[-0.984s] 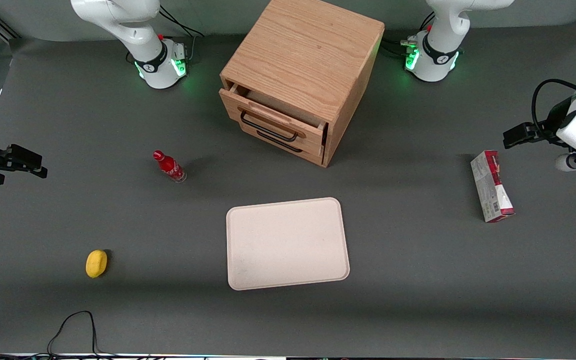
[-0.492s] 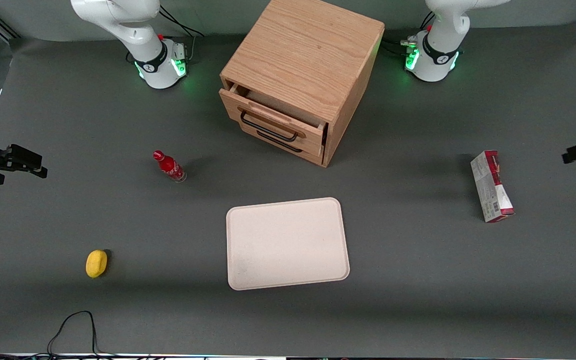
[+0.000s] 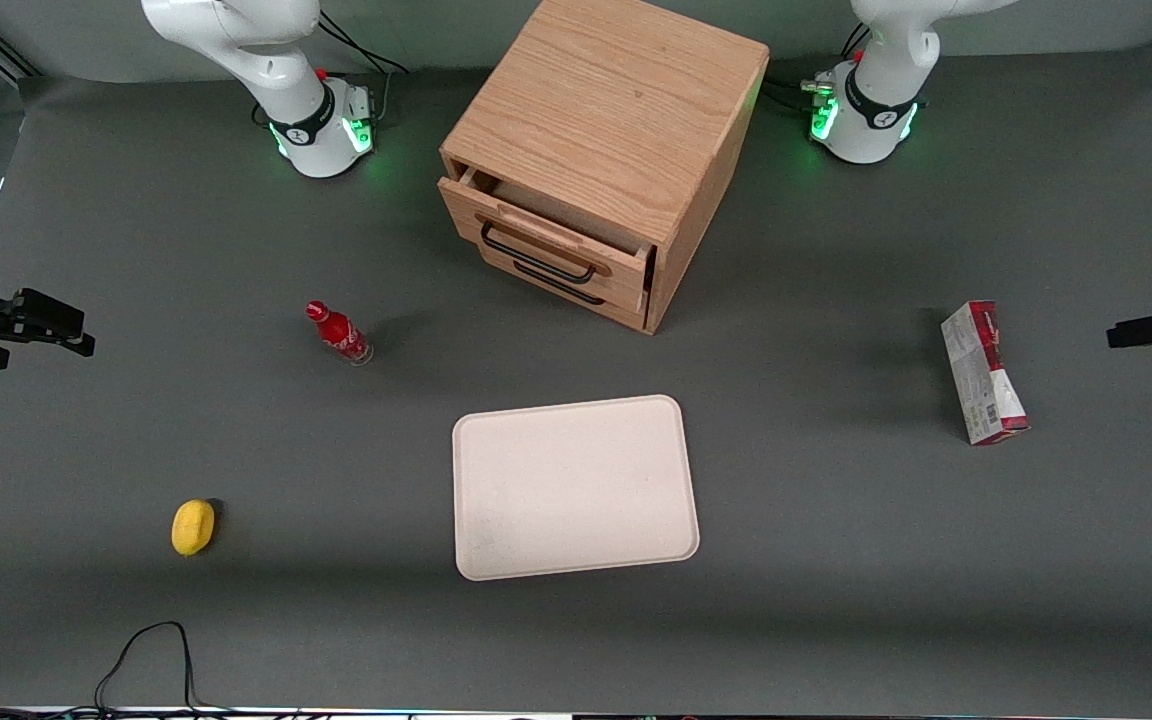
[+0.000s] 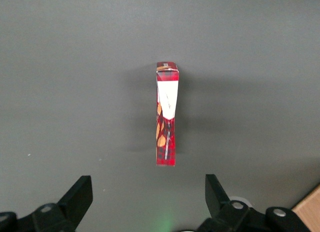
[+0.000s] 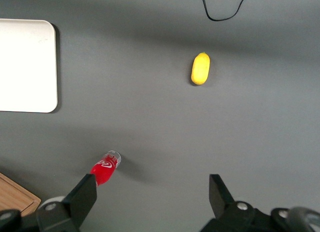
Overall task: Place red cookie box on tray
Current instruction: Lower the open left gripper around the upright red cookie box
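The red cookie box (image 3: pixel 983 372) lies on the grey table toward the working arm's end, standing on a long narrow side. In the left wrist view it (image 4: pixel 166 117) shows red, white and orange. The tray (image 3: pixel 576 487), beige-pink and bare, lies near the table's middle, nearer the front camera than the wooden cabinet; a corner of it shows in the right wrist view (image 5: pixel 25 67). My left gripper (image 3: pixel 1131 331) is at the frame's edge beside the box, apart from it. In the wrist view the gripper (image 4: pixel 147 202) is open and empty, above the table, with the box ahead of it.
A wooden drawer cabinet (image 3: pixel 596 170) stands at the back middle, its top drawer slightly open. A small red bottle (image 3: pixel 339 335) and a yellow fruit (image 3: pixel 193 527) lie toward the parked arm's end. A black cable (image 3: pixel 146 650) lies at the table's near edge.
My left gripper has swung away from the box toward the frame's edge, so only a dark fingertip still shows. In the last half second it came slightly nearer the front camera. The box has not moved.
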Robot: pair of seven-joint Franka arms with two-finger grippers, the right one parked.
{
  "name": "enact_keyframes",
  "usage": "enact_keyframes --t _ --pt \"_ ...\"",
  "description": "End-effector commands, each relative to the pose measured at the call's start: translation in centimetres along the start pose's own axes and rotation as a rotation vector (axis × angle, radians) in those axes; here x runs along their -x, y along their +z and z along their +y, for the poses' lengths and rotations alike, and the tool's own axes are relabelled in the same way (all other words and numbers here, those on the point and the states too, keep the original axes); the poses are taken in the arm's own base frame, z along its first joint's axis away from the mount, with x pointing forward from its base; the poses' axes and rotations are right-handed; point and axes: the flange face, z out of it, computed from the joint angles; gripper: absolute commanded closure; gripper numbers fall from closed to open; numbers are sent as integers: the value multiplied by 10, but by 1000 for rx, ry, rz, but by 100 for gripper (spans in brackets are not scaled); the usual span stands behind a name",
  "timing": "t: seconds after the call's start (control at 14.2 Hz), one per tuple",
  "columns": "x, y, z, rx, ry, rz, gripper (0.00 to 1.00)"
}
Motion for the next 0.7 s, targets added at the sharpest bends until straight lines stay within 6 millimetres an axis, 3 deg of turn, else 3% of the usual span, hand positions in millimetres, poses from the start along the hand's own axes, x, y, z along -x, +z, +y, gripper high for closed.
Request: enact_keyframes --t 0.0,0.35,0.63 --pt "-3 72 4 5 -19 22 0" --pt "3 198 13 5 -48 70 1" --pt "11 248 21 2 -57 76 2"
